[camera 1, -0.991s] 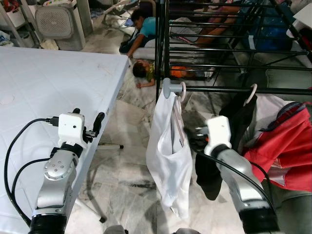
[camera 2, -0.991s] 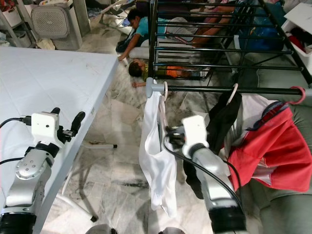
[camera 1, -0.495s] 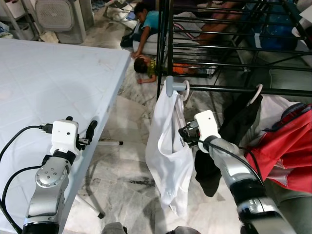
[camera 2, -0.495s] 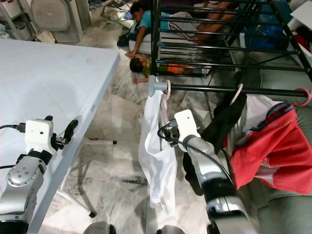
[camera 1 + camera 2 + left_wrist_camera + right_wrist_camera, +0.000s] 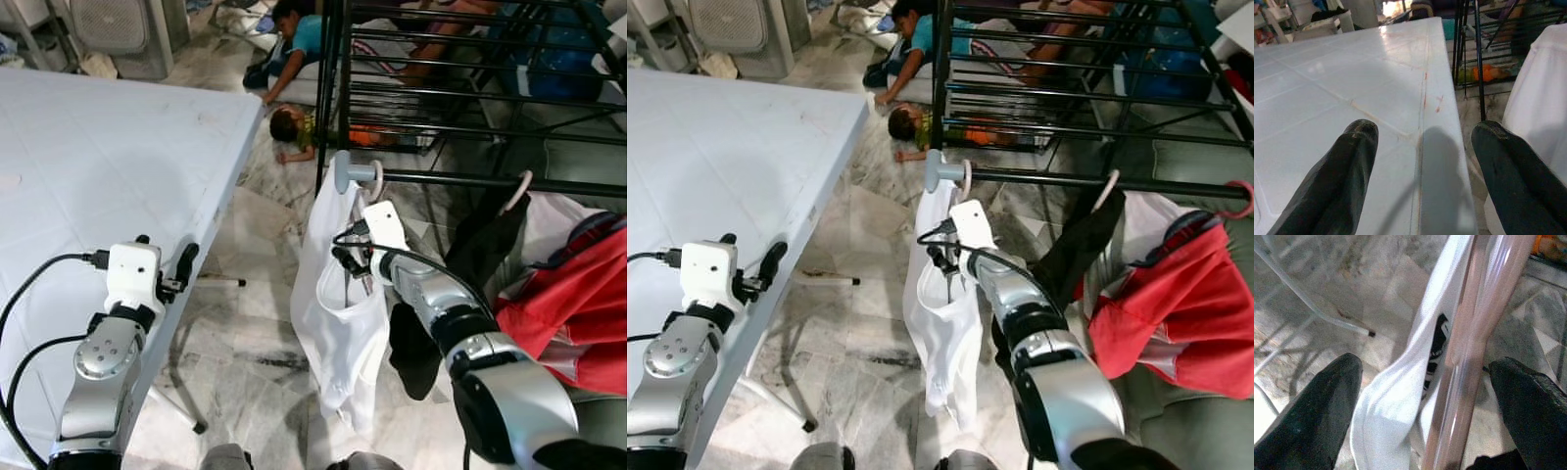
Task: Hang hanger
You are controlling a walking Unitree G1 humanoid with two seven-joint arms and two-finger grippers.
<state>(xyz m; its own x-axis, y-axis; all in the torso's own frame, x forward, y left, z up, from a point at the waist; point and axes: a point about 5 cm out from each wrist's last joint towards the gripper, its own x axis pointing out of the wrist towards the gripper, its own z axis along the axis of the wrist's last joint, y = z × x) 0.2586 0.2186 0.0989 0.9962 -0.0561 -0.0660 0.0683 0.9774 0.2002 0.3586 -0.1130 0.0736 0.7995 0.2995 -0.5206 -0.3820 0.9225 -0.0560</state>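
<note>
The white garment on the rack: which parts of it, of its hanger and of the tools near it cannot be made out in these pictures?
- Hanger: right wrist view, blurred pink bar, both ends cut off by the edges.
- Hanger hook: eye views, too small to tell how it sits on the rack rail.
- Right tool: left eye view, fingers against the white garment; contact unclear.
- Black label inside the garment: text unreadable.
- Left tool: open over the white table.

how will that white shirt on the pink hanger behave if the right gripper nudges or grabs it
The white shirt hangs in loose folds from the pink hanger on the rack bar, so it is probably floppy and light, giving way rather than resisting. With the hook simply over the bar, a push from the right gripper would likely make it swing. The glossy hanger arm may be slippery between the open fingers.
</note>
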